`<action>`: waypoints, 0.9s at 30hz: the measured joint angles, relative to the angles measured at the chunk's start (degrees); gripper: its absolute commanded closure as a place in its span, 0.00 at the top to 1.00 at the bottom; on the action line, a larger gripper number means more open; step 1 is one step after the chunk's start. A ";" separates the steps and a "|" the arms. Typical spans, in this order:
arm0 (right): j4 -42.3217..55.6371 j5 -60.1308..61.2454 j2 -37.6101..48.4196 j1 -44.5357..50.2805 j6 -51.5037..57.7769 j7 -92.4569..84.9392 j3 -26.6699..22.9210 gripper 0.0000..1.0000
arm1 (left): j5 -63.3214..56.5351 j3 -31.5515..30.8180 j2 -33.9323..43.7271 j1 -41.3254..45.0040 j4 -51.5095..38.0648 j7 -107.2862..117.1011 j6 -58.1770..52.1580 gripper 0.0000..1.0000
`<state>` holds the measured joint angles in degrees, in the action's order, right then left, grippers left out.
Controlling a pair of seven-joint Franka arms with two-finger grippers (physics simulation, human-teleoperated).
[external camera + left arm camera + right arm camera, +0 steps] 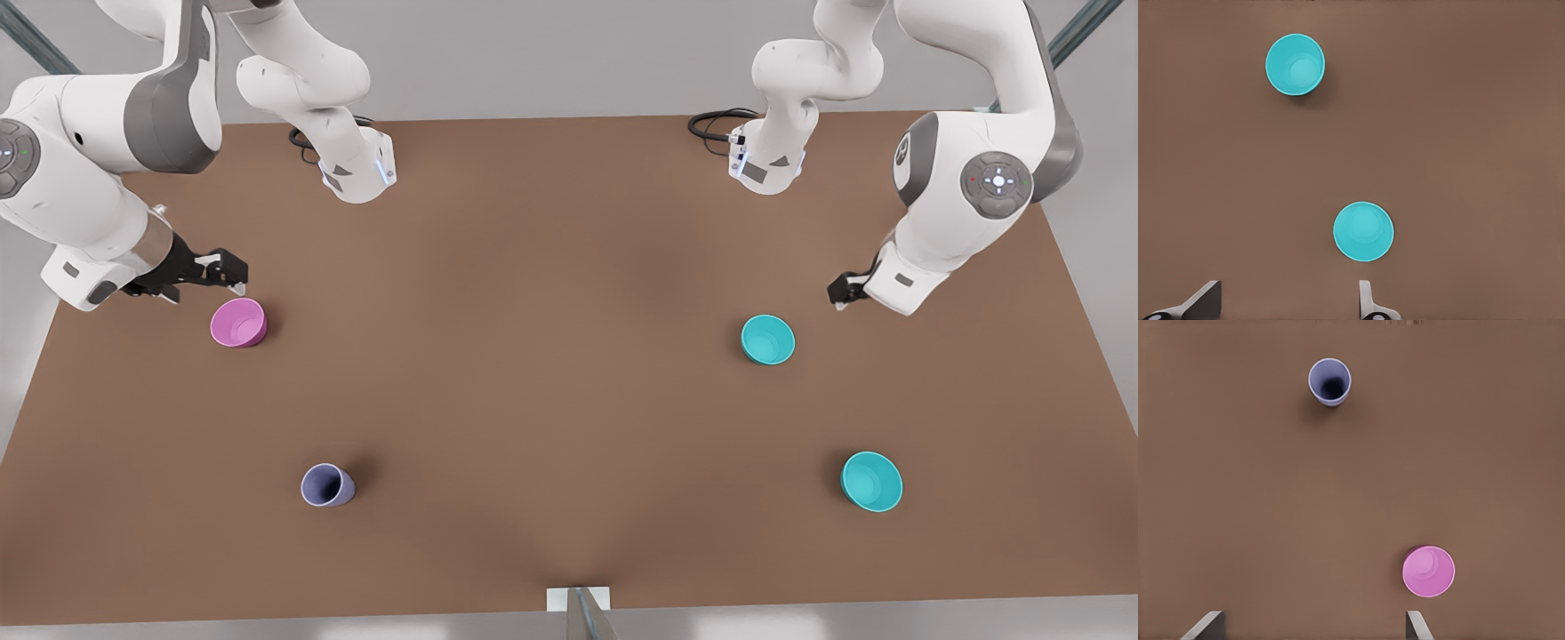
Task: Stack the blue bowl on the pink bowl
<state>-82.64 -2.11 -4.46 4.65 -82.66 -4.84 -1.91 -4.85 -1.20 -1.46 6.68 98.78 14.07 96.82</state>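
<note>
Out on the brown tabletop (pixel 551 356), upright and untouched: blue bowl (pixel 768 340), toward the front view's right, open mouth up. Just beside it, further to that side and hanging above the table, left gripper (pixel 840 298). From the left wrist view, fingers (pixel 1205 300) spread wide with bare table between them, left gripper (pixel 1288 303) short of the blue bowl (pixel 1363 231), not touching. Farther along, well apart, a second teal bowl (pixel 1295 64), perhaps slightly wider, hard to judge; same one near the front edge (pixel 871 481).

Over on the front view's left: pink bowl (pixel 238 322), upright, with right gripper (pixel 233 283) hovering right at its rim, contact hard to call. In the right wrist view, right gripper (pixel 1313 625) spread too, holding nothing, pink bowl (pixel 1428 571) close by one finger (pixel 1417 623). Beyond it, well apart, lavender cup (pixel 1329 381), also upright (pixel 327 485).
</note>
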 measured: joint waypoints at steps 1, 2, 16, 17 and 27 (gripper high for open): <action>0.00 0.01 -0.05 0.05 -0.04 -0.02 0.00 1.00 | -0.01 0.00 0.01 -0.04 0.02 0.18 0.31 1.00; 0.03 0.01 -0.18 0.06 -0.07 -0.06 0.00 1.00 | -0.01 -0.01 0.04 -0.07 0.02 0.35 0.56 1.00; -10.75 -0.40 -18.82 -25.20 -12.93 -7.17 -0.64 1.00 | 0.06 -0.26 0.09 -0.14 0.21 3.46 0.86 1.00; -12.41 -0.06 -18.55 -25.31 -14.40 -7.71 -0.63 1.00 | 0.06 -0.27 0.09 -0.06 0.21 3.68 0.82 1.00; -35.00 1.30 -11.39 -30.97 -33.10 -12.87 -0.55 1.00 | 0.05 -0.27 0.09 0.74 0.21 5.33 -0.15 1.00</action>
<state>-117.65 -0.81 -15.85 -26.32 -115.75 -17.71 -2.46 -4.80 -1.47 -1.37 7.42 98.99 19.40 96.68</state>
